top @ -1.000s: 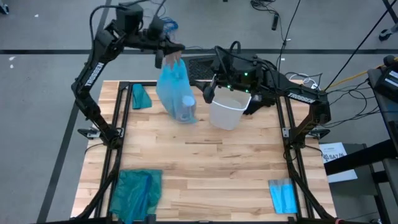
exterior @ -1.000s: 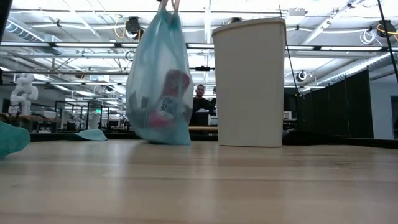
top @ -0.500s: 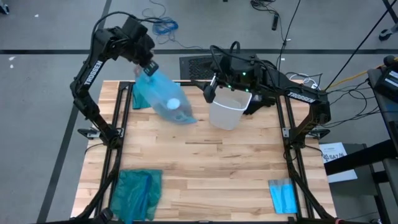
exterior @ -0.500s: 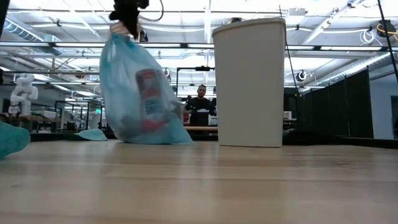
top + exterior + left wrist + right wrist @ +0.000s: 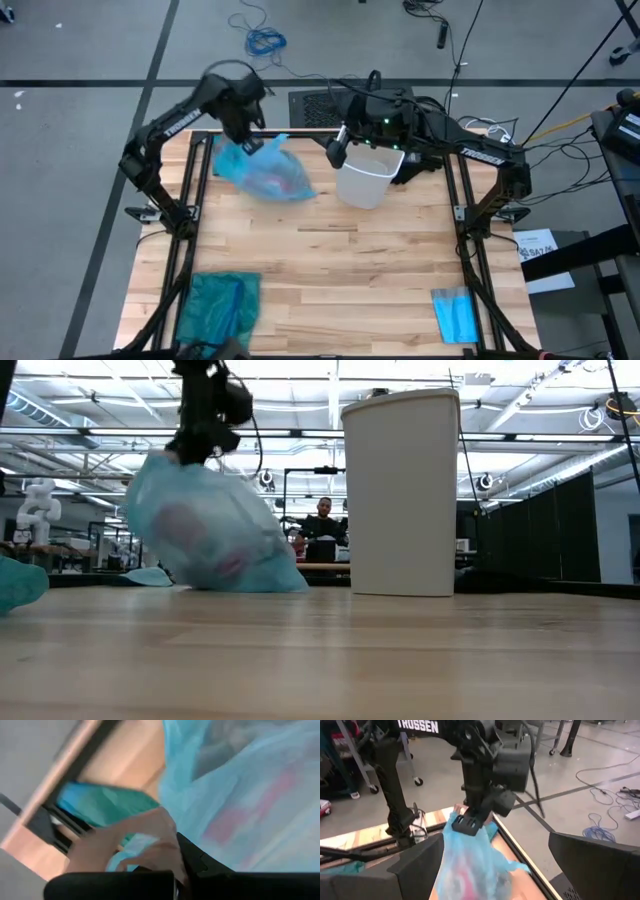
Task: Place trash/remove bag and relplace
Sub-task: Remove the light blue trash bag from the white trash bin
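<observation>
The light-blue bag (image 5: 268, 172) lies slumped on its side at the table's far left, between the frame rail and the white bin (image 5: 364, 180). A red-and-white bottle (image 5: 190, 525) shows dimly through the plastic; the other trash cannot be made out. My left gripper (image 5: 247, 138) stands over the bag's far-left end, shut on it. My right gripper (image 5: 338, 152) is open beside the bin's far-left rim; whether it touches the rim cannot be told. In the low view the bag (image 5: 210, 532) sits left of the bin (image 5: 400, 490). My left gripper (image 5: 468, 825) pinches the bag's gathered top (image 5: 460, 831) between its two fingers, coming down from above almost straight. The bag leans over below the fingers, and its filled lower part (image 5: 235, 560) rests on the table.
A darker teal-green plastic bag (image 5: 218, 305) lies at the near-left corner and a small folded blue sheet (image 5: 455, 312) at the near right. More teal plastic (image 5: 100, 805) lies under the bag by the far-left rail. A person (image 5: 322, 530) stands far behind the table.
My left gripper has come down and swung toward the table's left, still shut on the bag's top. The bag, which hung upright with its bottom on the table, has tipped over to the left and slumped; its bottom stayed near the bin.
</observation>
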Robot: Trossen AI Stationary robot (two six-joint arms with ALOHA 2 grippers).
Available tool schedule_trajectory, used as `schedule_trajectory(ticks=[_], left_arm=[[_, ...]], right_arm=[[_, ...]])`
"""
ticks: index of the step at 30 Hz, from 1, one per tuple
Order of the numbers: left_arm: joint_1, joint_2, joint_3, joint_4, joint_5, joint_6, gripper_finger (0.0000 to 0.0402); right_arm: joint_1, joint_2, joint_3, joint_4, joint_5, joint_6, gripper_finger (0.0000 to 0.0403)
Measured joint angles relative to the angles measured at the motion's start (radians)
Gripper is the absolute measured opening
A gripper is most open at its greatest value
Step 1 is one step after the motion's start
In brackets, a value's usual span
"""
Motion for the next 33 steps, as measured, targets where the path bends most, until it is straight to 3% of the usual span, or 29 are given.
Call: schedule_trajectory(ticks=[7, 19, 25, 27, 30, 33], left_arm=[[0.022, 0.0, -0.222, 0.077, -0.042, -0.027, 0.0], [0.135, 0.0, -0.391, 0.268, -0.078, -0.053, 0.0], [0.192, 0.0, -0.411, 0.3, -0.071, -0.105, 0.0], [0.208, 0.0, -0.405, 0.3, -0.024, -0.129, 0.0008], [0.232, -0.009, -0.388, 0.299, 0.061, -0.132, 0.0036], [0.237, -0.025, -0.368, 0.291, 0.079, -0.142, 0.0074]], right_arm=[[0.0, 0.0, -0.015, -0.006, -0.003, 0.0, 0.0354], [0.0, 0.0, -0.015, -0.015, -0.01, 0.0, 0.0354], [0.0, 0.0, -0.015, -0.029, -0.01, 0.0, 0.0354], [0.002, 0.0, -0.015, -0.028, -0.013, 0.0, 0.0354], [0.003, -0.005, -0.015, -0.028, -0.014, 0.0, 0.0354], [0.003, -0.02, -0.015, -0.029, -0.014, -0.001, 0.0354]])
